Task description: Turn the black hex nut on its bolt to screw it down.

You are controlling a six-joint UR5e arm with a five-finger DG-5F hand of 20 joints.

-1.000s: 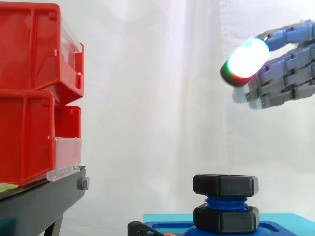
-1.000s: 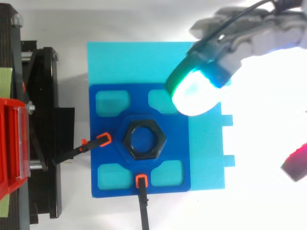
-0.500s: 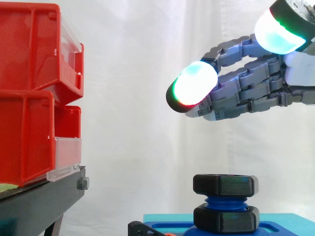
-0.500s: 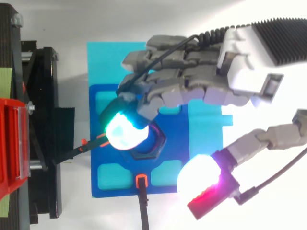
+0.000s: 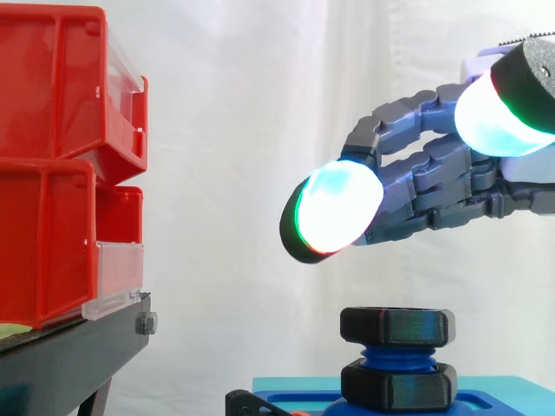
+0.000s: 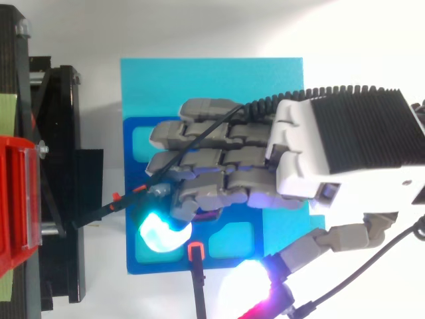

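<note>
A black hex nut (image 5: 397, 325) sits high on a blue threaded bolt (image 5: 399, 357), with a second black hex piece (image 5: 399, 386) below it at the bolt's foot. The bolt stands on a blue fixture plate (image 6: 149, 259) on a cyan block (image 6: 199, 80). My hand (image 5: 434, 186) hovers above the nut with clear space between them. It is open: the fingers (image 5: 334, 208) stretch left and slightly down, and the thumb (image 5: 507, 100) is held high and apart. From above, the hand (image 6: 332, 153) covers the nut, so the nut is hidden there.
Red bins (image 5: 61, 165) are stacked on a black stand (image 5: 69, 355) at the left. Two black clamps with orange tips (image 6: 194, 250) reach onto the blue plate from the left and the front. A white curtain hangs behind.
The hand has come in from the upper right, travelling left and lower, and now hangs over the nut. Nut and bolt have not moved.
</note>
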